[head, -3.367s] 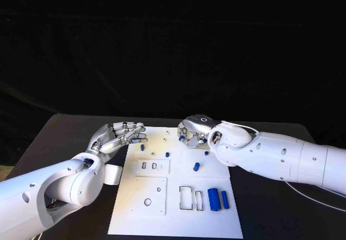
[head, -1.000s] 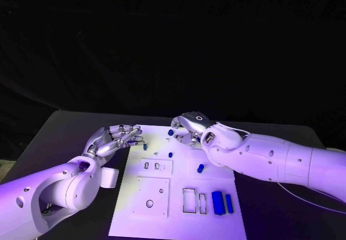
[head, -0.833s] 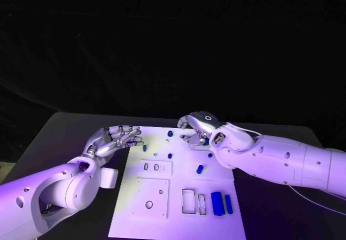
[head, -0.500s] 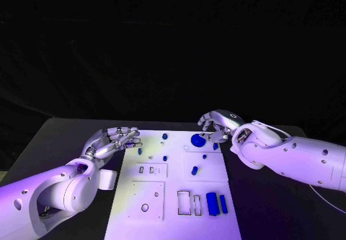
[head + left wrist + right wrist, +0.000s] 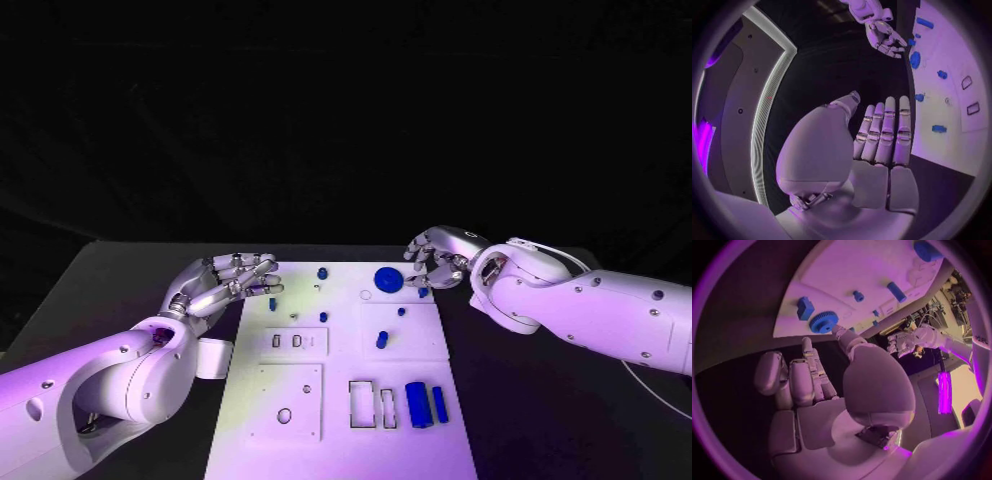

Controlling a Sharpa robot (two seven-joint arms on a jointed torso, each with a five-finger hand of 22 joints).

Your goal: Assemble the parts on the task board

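Overhead, the white task board [image 5: 346, 370] lies on the black table [image 5: 130, 270], a blue gear [image 5: 388, 277] near its far edge, black curtain behind. Left hand [image 5: 231, 282] spread, empty; right hand [image 5: 437, 262] curled, empty beside the gear [image 5: 823, 321].

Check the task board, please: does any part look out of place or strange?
Nothing stands out. The blue parts, such as the gear, sit apart on the task board; both the left hand and the right hand hold nothing.
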